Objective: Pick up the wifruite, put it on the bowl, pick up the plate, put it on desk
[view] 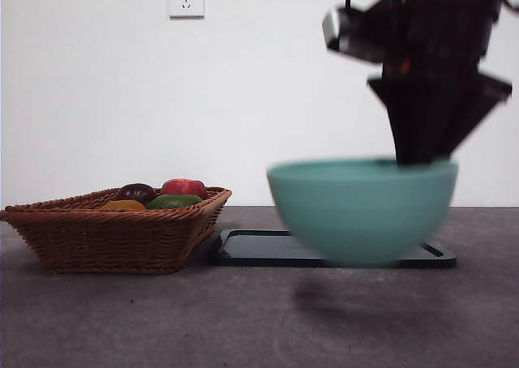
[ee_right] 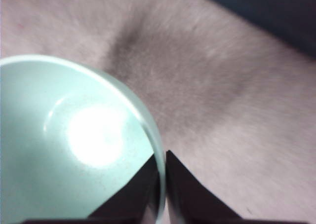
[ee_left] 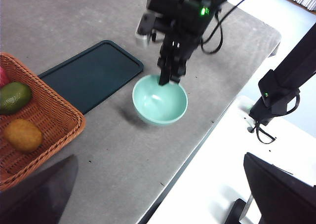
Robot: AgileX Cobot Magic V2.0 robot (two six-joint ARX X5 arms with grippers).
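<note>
Right gripper [view: 422, 159] is pinching the bowl's [view: 362, 210] rim, holding it lifted at frame centre-right above the desk [view: 259, 319] — bowl empty, wifruite [ee_left: 22, 134] sitting in basket [view: 122, 238], untouched; left gripper is open and empty.

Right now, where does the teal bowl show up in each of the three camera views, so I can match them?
Front view: the bowl hangs right of centre, blurred, held at its rim by the right pincer, above the desk.
Left wrist view: it sits mid-picture, beside the dark tray.
Right wrist view: it fills the left side, its rim pinched between the jaws.
Shared landmark: the dark tray, just behind the bowl in the front view.
</note>
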